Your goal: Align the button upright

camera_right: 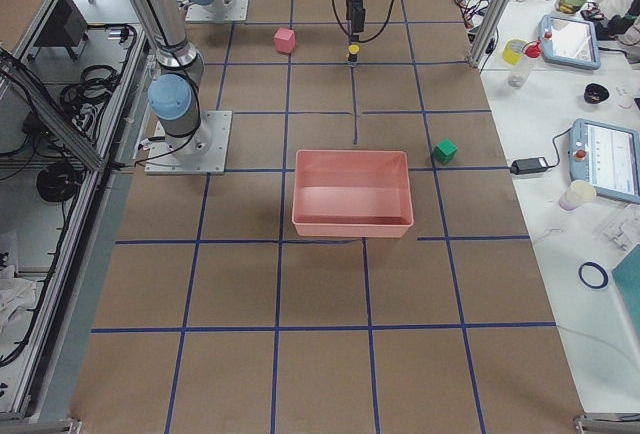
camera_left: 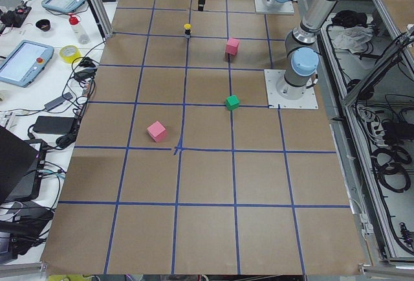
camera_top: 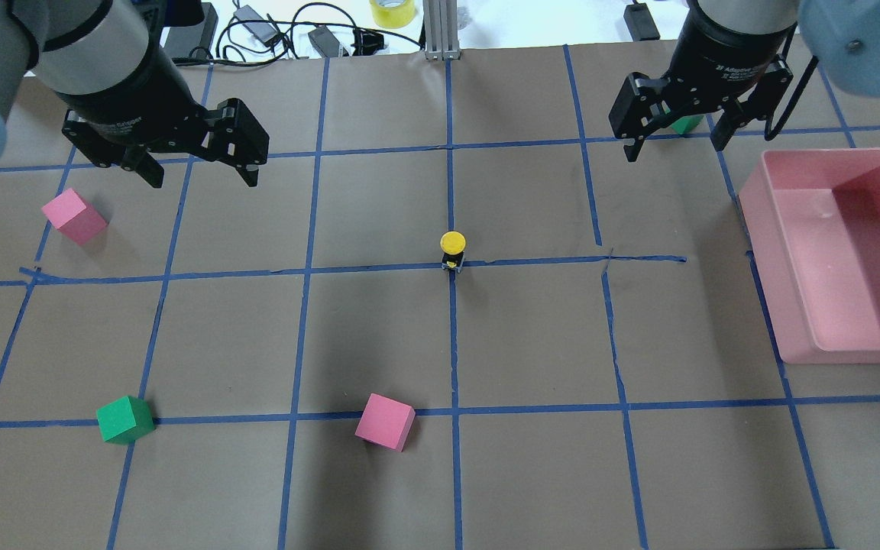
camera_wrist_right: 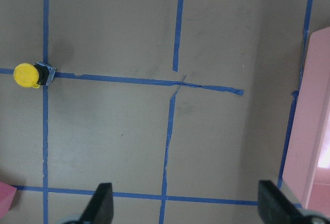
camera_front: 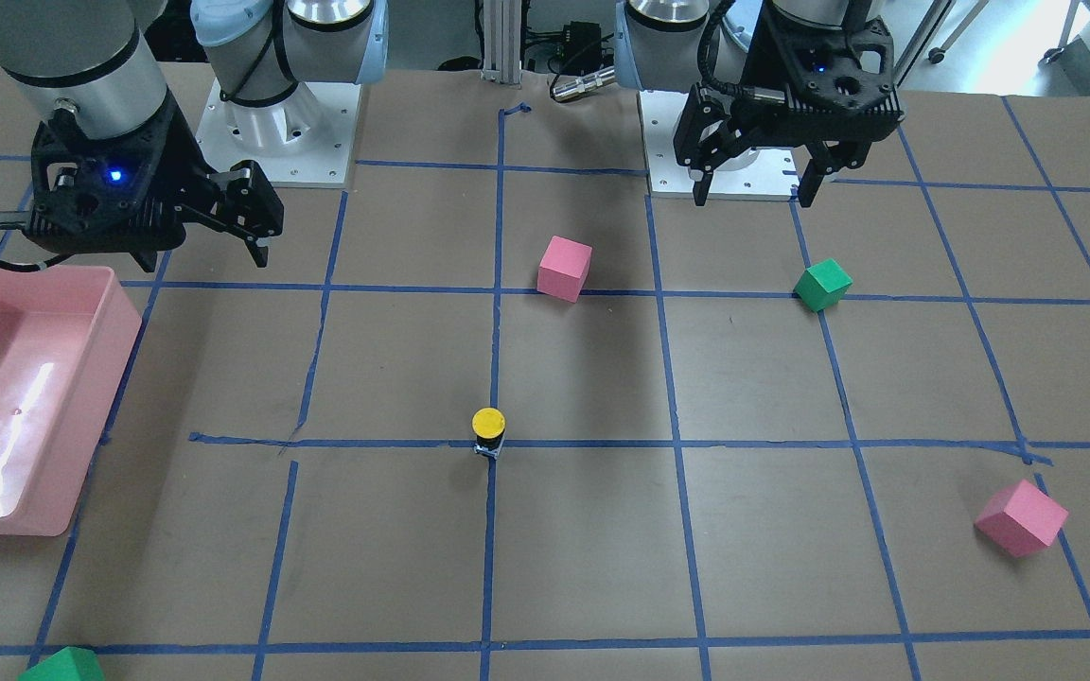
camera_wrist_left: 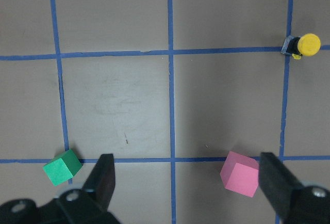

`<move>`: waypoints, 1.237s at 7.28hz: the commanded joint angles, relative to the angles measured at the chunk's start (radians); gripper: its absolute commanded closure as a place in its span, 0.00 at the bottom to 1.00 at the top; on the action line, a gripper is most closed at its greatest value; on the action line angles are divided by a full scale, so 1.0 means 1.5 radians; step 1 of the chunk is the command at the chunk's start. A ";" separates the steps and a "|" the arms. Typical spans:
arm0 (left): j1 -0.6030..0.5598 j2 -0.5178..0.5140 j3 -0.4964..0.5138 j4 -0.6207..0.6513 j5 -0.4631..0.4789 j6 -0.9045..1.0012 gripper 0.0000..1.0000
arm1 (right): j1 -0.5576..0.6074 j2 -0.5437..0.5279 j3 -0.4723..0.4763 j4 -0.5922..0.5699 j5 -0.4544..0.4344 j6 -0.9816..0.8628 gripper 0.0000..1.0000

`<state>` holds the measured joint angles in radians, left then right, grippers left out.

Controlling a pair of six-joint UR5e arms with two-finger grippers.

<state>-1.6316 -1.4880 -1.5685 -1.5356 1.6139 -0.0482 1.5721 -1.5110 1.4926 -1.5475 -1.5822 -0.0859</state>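
Observation:
The button (camera_top: 452, 248) has a round yellow cap over a black body and a silvery-blue base. It stands upright, cap up, on a blue tape crossing near the table's middle (camera_front: 488, 431). It shows at the upper right of the left wrist view (camera_wrist_left: 304, 45) and at the left of the right wrist view (camera_wrist_right: 31, 75). My left gripper (camera_top: 203, 177) is open and empty, raised above the table far to the button's left. My right gripper (camera_top: 673, 149) is open and empty, raised far to the button's right. Neither touches the button.
A pink bin (camera_top: 852, 355) sits at the right edge. One pink cube (camera_top: 73, 216) lies under my left gripper's side, another pink cube (camera_top: 385, 421) and a green cube (camera_top: 125, 419) lie nearer the robot. A second green cube (camera_top: 686, 124) is partly hidden behind my right gripper.

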 commanded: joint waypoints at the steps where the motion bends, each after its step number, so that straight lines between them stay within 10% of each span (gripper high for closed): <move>1: 0.003 -0.012 -0.024 0.108 -0.003 -0.006 0.00 | 0.000 0.000 0.000 0.000 -0.001 0.000 0.00; 9: 0.016 -0.026 -0.050 0.118 -0.015 -0.023 0.00 | 0.000 0.000 0.000 0.001 -0.007 0.000 0.00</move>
<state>-1.6078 -1.5254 -1.6471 -1.3494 1.5921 -0.0856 1.5716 -1.5109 1.4930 -1.5462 -1.5919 -0.0859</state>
